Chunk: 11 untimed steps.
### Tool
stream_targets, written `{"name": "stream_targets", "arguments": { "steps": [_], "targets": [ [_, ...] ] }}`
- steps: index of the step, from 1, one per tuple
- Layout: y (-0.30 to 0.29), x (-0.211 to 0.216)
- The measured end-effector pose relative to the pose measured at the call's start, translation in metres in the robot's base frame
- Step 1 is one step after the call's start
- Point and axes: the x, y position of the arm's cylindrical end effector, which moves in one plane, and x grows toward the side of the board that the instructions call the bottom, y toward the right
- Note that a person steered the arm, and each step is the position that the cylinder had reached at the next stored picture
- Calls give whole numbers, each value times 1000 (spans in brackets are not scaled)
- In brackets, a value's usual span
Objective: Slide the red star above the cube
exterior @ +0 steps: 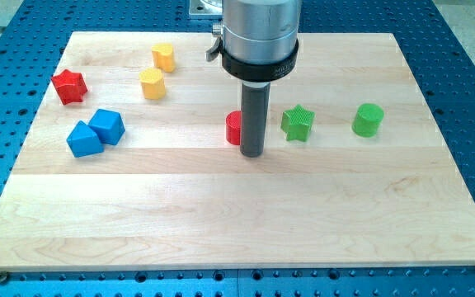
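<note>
The red star (69, 86) lies near the board's left edge, in the upper left. The blue cube (107, 126) sits below and to the right of it, touching a blue wedge-like block (83, 139) on its left. My tip (251, 153) rests on the board near the middle, far to the right of the star and the cube. A red block (233, 128), shape unclear, stands just left of the rod and is partly hidden by it.
Two yellow blocks (163, 57) (152, 83) lie at the upper left of centre. A green star (298, 123) and a green cylinder (368, 120) lie right of my tip. The wooden board (237, 223) sits on a blue perforated table.
</note>
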Motion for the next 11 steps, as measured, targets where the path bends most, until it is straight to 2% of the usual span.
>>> {"name": "stream_targets", "arguments": {
  "steps": [1,2,3,4,6,7,8,9,11],
  "targets": [
    [-15,6],
    [-126,35],
    [-237,42],
    [-315,1],
    [-327,-47],
    [-323,-108],
    [-299,-140],
    [-257,-137],
    [-294,-137]
  ]
}}
